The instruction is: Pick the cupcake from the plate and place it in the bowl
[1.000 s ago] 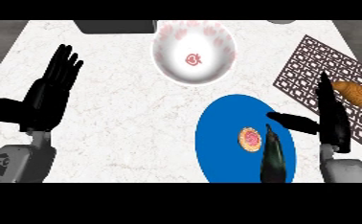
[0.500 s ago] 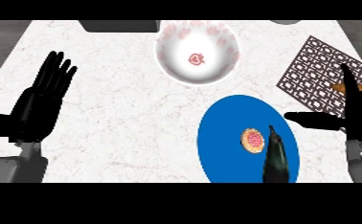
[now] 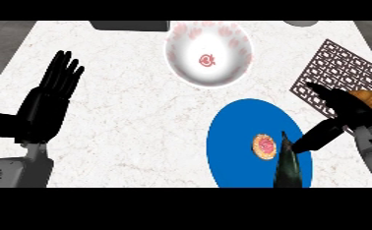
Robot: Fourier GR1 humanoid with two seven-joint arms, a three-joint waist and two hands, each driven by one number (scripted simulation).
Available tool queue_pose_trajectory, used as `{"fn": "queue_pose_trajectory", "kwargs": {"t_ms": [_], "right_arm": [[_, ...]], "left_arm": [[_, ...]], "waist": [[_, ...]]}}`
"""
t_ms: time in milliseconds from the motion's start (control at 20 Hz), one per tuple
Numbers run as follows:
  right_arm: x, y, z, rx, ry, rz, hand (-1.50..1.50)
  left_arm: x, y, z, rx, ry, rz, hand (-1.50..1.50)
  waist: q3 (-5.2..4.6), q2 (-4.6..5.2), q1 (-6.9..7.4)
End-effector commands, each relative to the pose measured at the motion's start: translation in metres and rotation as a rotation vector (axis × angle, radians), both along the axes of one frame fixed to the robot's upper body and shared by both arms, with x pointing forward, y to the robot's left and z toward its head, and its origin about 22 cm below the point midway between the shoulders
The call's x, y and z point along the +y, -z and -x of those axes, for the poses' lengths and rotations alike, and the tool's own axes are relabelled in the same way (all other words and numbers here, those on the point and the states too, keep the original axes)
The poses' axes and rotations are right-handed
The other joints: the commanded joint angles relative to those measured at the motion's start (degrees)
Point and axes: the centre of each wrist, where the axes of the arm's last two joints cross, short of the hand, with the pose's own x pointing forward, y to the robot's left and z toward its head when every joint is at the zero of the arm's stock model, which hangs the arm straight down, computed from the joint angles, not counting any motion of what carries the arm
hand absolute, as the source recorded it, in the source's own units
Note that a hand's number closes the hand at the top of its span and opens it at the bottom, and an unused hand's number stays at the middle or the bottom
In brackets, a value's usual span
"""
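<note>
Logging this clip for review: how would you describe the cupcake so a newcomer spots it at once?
Find the blue plate at the counter's lower right, below the white bowl. The cupcake sits on it, right of centre, beside the right hand. It is the only small round tan thing with pink topping.

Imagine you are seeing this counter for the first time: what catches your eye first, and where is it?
The bright blue plate at the lower right stands out most, with a small pink-topped cupcake on it and the right hand open beside it. Above it, near the top centre, sits a white bowl with red markings. The left hand rests open at the left edge.
</note>
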Motion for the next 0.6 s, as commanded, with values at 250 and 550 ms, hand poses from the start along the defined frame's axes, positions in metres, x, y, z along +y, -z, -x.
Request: {"fn": "queue_pose_trajectory", "kwargs": {"t_ms": [250, 550], "right_arm": [[0.043, -0.061, -0.028, 0.212, -0.019, 0.014, -1.5], [0.066, -0.053, -0.022, 0.23, -0.017, -0.04, -1.5]], "left_arm": [[0.007, 0.003, 0.007, -0.004, -0.014, -0.01, 0.0], [0.016, 0.005, 0.01, 0.0, -0.024, 0.001, 0.0]], "waist": [[0.16, -0.27, -0.65], [0.2, -0.33, -1.39]]}}
